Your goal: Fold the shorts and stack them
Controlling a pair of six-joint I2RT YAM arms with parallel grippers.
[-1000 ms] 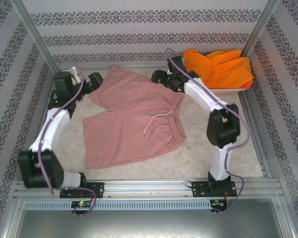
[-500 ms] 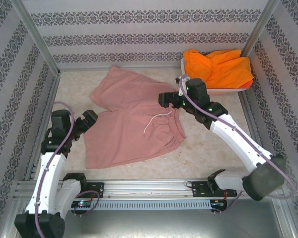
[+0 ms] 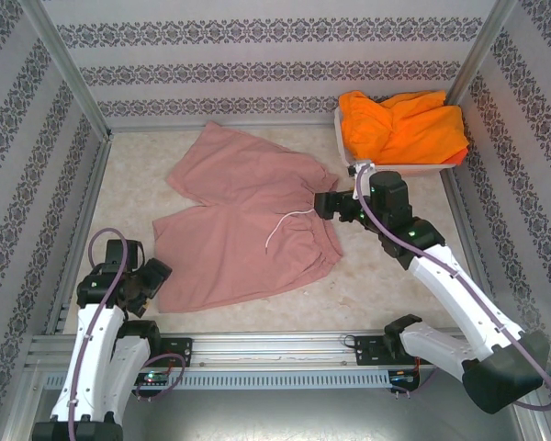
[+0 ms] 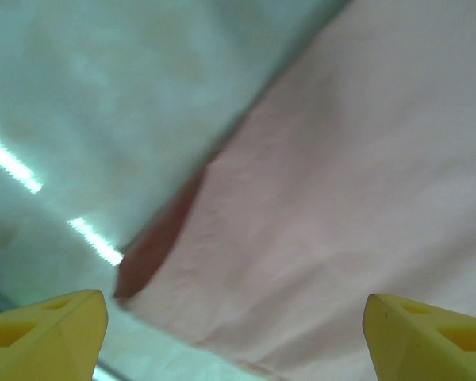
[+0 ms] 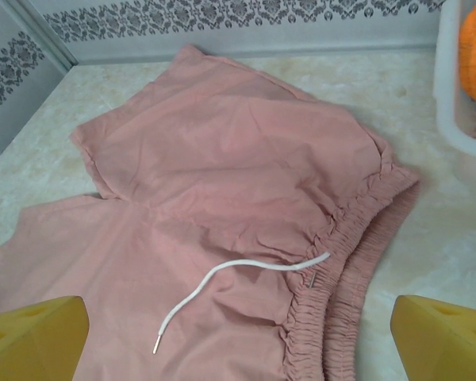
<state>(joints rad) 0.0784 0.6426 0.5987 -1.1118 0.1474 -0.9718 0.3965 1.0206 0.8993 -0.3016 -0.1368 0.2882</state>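
Left arm (image 3: 90, 342) and right arm (image 3: 452, 277) withdrew; orange shorts (image 3: 404, 124) fill the basket (image 3: 341, 138).

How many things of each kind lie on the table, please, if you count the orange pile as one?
Pink shorts: 1
Orange pile: 1
White basket: 1
Total: 3
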